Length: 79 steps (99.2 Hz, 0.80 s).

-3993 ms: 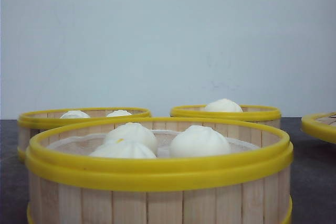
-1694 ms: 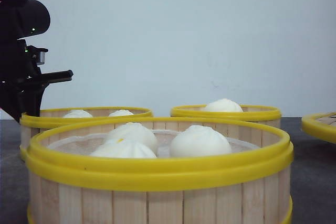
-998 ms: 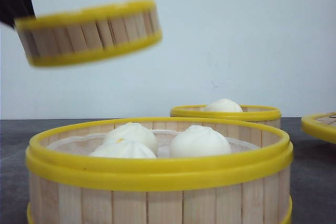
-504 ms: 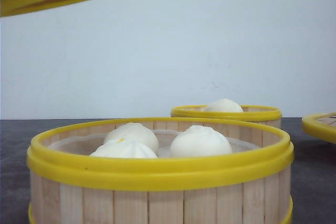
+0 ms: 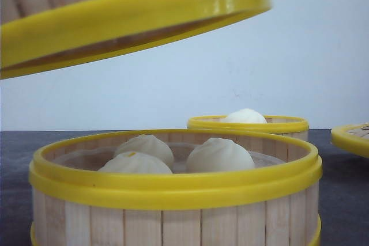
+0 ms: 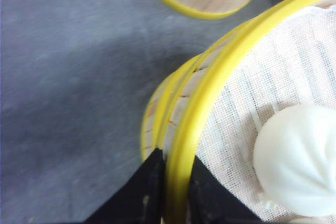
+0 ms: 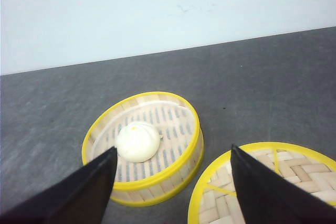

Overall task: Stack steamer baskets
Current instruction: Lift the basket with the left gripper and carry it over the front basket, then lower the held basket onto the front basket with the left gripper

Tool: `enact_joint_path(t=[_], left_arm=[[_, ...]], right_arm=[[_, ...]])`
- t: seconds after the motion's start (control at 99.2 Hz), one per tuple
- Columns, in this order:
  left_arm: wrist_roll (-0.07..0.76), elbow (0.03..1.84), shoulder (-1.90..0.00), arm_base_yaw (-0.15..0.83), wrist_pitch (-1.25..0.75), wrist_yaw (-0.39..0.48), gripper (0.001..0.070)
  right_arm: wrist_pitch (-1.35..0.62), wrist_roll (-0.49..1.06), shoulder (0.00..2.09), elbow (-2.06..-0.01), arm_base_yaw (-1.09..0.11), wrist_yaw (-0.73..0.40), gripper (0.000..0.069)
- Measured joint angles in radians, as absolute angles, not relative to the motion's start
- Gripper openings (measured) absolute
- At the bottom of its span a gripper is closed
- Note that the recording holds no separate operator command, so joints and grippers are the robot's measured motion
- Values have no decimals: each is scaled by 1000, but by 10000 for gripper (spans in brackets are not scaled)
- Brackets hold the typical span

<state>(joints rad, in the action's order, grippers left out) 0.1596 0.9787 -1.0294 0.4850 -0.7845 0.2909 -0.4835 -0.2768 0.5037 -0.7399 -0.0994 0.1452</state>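
Right now your left gripper (image 6: 173, 192) is clamped on the yellow rim of the lifted steamer basket (image 5: 115, 15), one black finger (image 6: 142, 195) outside the wall and the other inside on the white cloth liner (image 6: 262, 77). You've got that basket up in the air, tilted, its lower rim sloping down toward the left in the front view, hanging above the near steamer basket (image 5: 173, 200) and clear of it. From the left wrist you can see a white bun (image 6: 299, 161) sitting on the liner, and just below the held rim the rim of another basket peeks out.

Down in the near basket, three white buns (image 5: 219, 154) rest on its liner. Behind it to the right stands the far steamer basket (image 7: 142, 145) with a single bun (image 7: 137, 141) on its slatted base, on the dark grey table (image 7: 262, 87). Just beside that one lies a woven bamboo lid (image 7: 268, 182) with a yellow rim, close but apart from it.

Your right gripper (image 7: 170, 182) hangs above the table with its fingers spread wide, holding nothing.
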Motion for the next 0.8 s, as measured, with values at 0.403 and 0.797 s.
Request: enact_joint_path(t=[0.403,0.797], left_arm=[[185,979,-1205,584,-699,147,25],[200,979,-1241,585,-677,157,25]], right_arm=[[-487,-296,504,-740,-99,162,425],[-489,-296,504,-740,-99,162,425]])
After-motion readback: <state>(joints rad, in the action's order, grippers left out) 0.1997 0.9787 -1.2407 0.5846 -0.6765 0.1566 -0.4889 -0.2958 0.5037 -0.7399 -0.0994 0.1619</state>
